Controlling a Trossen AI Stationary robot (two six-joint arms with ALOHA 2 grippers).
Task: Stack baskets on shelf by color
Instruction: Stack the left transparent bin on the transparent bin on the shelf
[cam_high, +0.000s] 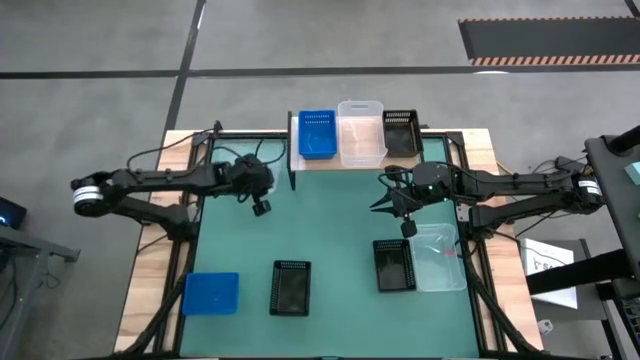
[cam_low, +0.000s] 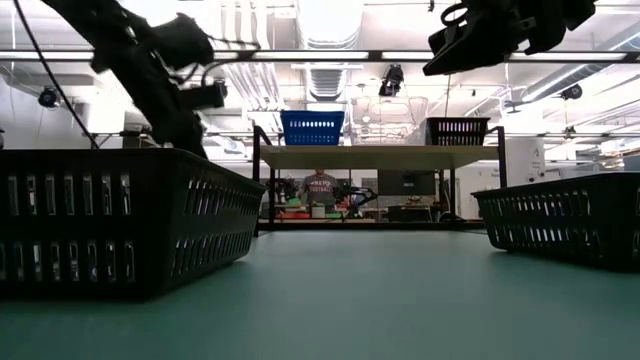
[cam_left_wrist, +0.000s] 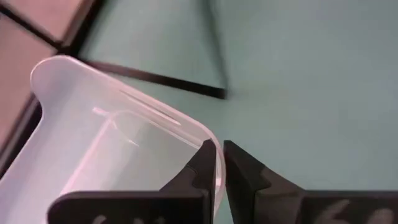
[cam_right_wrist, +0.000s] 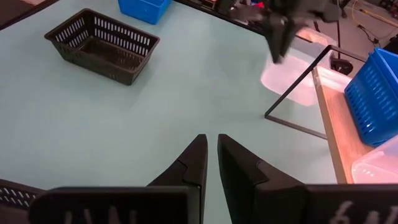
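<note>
High view: the shelf (cam_high: 405, 160) carries one blue, one clear and one black basket.

Left wrist view: the left pincer (cam_left_wrist: 217, 152) pinches the rim of a clear basket (cam_left_wrist: 93, 143). It looks like thin, glossy, translucent plastic, and is probably light, bendy and slick. The rim is the natural hold, though the basket may swing.

Right wrist view: the right pincer (cam_right_wrist: 209, 146) is empty over the bench (cam_right_wrist: 93, 118), its fingers almost pressed together.

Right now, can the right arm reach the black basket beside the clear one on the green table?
Probably yes. The right gripper hangs over the table close to that black basket, its jaws hold nothing, and nothing lies between them.
</note>
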